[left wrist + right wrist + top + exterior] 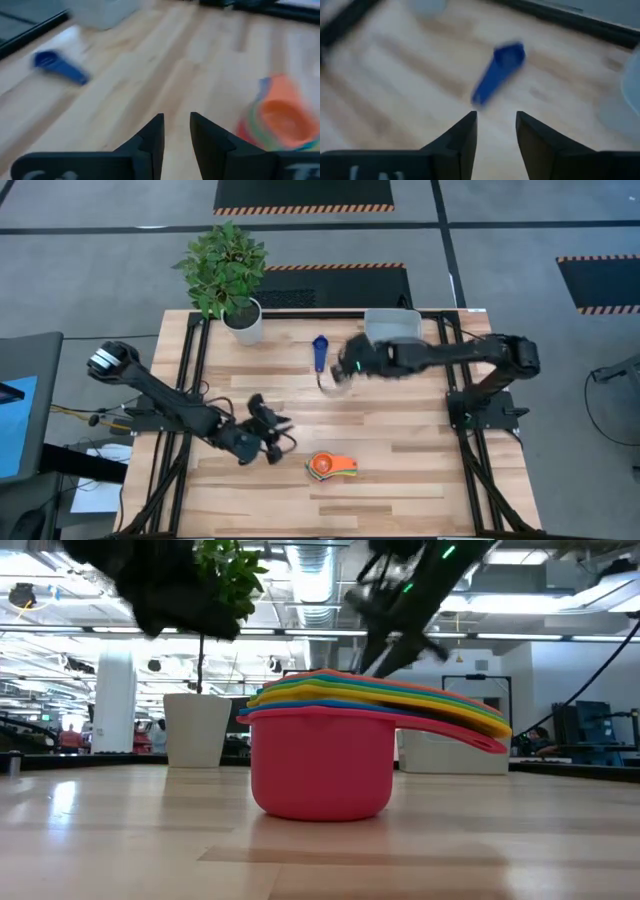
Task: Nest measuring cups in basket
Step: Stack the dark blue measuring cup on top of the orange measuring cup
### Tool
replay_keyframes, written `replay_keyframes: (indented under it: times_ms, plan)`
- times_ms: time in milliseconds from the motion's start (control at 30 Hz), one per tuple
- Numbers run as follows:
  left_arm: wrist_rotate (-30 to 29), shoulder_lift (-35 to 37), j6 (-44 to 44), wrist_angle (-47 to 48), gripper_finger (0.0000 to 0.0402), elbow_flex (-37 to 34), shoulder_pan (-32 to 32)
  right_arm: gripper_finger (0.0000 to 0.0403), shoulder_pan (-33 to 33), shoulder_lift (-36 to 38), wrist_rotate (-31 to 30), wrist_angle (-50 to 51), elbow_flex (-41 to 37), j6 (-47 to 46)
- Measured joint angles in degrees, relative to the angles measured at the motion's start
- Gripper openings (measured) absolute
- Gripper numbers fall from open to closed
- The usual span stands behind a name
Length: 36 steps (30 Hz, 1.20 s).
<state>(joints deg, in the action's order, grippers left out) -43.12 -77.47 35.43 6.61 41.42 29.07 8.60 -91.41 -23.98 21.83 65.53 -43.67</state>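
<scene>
Left jaws: parted by a narrow gap, nothing between them; the left gripper (268, 432) sits over the near-left part of the table (420, 470), just left of the stack
Right jaws: spread apart, nothing between them; the right gripper (340, 375) hangs over the middle of the far half of the table, just right of the blue cup; in the right wrist view the right gripper (496, 131) points at that cup
Stack: nested cups (330, 466) stand on the near part of the table, right of the left gripper; in the low view a red cup (320, 772) is at the bottom, with blue, green, yellow and orange rims layered in it and the handles fanned to one side; in the left wrist view the orange cup (282, 117) lies innermost
Blue cup: a dark blue cup (320, 350) lies alone on the far part of the table, handle towards the near side, apart from the stack
Basket: the basket (392, 325) stands at the far edge, right of the blue cup, partly under the right arm; no cup shows in it
Plant: a white pot (243, 322) with a green plant stands at the far-left corner
</scene>
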Motion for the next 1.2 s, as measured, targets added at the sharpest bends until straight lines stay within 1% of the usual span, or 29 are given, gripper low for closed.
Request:
replay_keyframes:
  times_ms: [100, 133, 233, 333, 400, 500, 567, 733, 833, 933, 1067, 1200]
  plan:
    - [-1.0, 4.1, 3.1, 0.0, 0.0082, -5.9, -1.4, 0.0161, 6.3, -4.4, 6.2, -3.3, -0.3, 0.4]
    - [-1.0, 5.4, 4.1, -0.2, 0.0082, -7.8, -2.0, 0.0159, 8.2, -6.1, 9.2, -5.4, -0.2, 0.6]
    - [-1.1, 7.4, 7.8, -0.6, 0.0082, -12.3, -3.3, 0.0151, 12.4, -11.3, 15.4, -8.2, 2.1, 0.6]
    - [0.1, 8.1, 10.2, -0.3, 0.0082, -15.2, -4.2, 0.0145, 14.7, -16.7, 18.1, -6.8, 6.0, 0.6]
    - [1.1, 8.1, 10.8, -0.5, 0.0082, -16.3, -4.5, 0.0144, 15.3, -19.5, 19.0, -3.2, 9.0, 0.6]
    - [1.3, 8.1, 10.3, 0.4, 0.0082, -16.6, -4.6, 0.0149, 15.4, -23.2, 20.8, 0.9, 13.7, 1.9]
    - [1.2, 8.1, 8.2, 0.0, 0.0082, -16.6, -4.9, 0.0155, 15.3, -25.6, 22.6, 2.8, 16.8, 3.1]
    - [1.3, 8.1, 5.4, -0.1, 0.0082, -16.2, -6.5, 0.0166, 15.6, -31.0, 25.1, 8.0, 25.8, 4.7]
    - [1.8, 8.1, 4.2, 0.1, 0.0082, -16.2, -7.3, 0.0163, 16.1, -34.0, 23.3, 15.6, 32.1, 5.7]
    - [1.8, 8.1, 3.4, 0.5, 0.0082, -16.1, -7.6, 0.0153, 16.5, -36.9, 22.5, 21.1, 37.8, 6.8]
    - [1.8, 8.1, 1.7, 0.5, 0.0082, -16.1, -7.9, 0.0134, 17.6, -40.1, 22.5, 28.8, 44.0, 12.0]
    - [1.8, 8.1, 1.3, 0.6, 0.0082, -16.1, -8.3, 0.0118, 18.7, -42.9, 22.7, 34.0, 47.8, 21.5]
